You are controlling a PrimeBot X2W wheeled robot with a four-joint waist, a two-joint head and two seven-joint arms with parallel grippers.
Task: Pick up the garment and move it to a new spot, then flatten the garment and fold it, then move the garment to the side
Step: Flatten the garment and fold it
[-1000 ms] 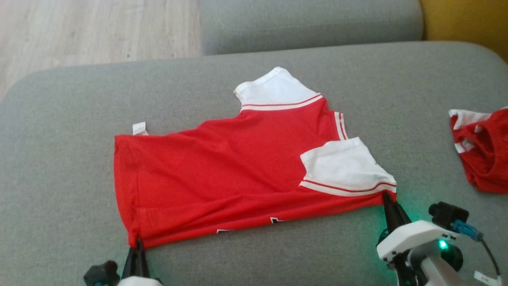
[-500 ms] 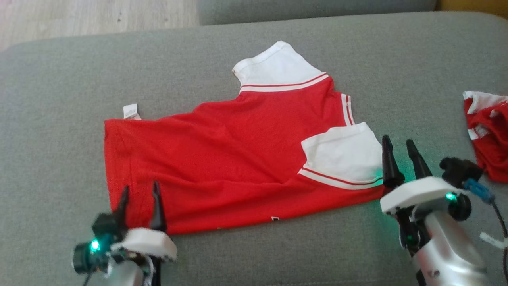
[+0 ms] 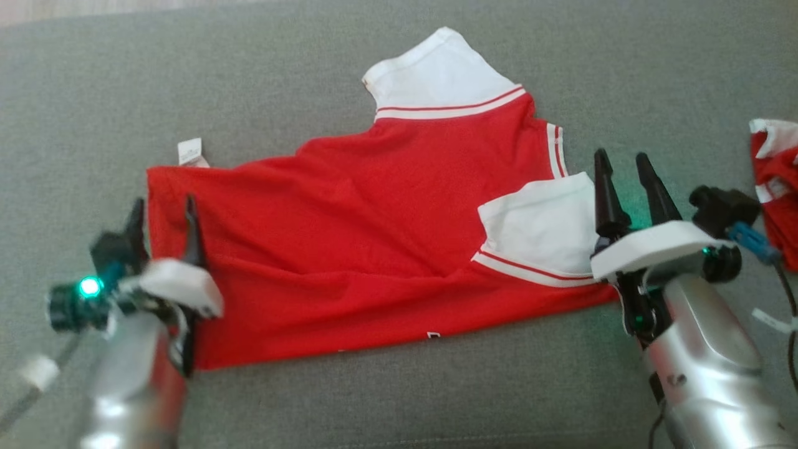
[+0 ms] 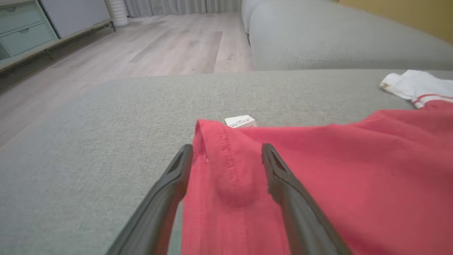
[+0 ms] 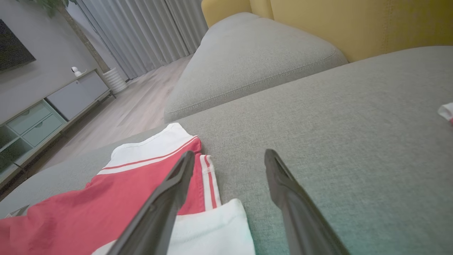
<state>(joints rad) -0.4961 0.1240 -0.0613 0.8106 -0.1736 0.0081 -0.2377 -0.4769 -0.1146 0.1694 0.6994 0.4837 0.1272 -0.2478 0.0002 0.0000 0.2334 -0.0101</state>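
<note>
Grey cushion (image 3: 374,399), red garment (image 3: 374,237) between left end effector (image 3: 163,209) and right end effector (image 3: 620,162), both spread

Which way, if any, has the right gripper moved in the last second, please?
Yes: the right gripper left the shirt's near corner, forward beside its white sleeve.

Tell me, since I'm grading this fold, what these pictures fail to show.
- Print on the red shirt, near hem: head view, tucked under, only a white sliver shows.
- Care tag text: left wrist view, too small.
- Second red garment: head view, cut by the right edge.
- Left claw: head view, blurred; contact with cloth unclear.
</note>
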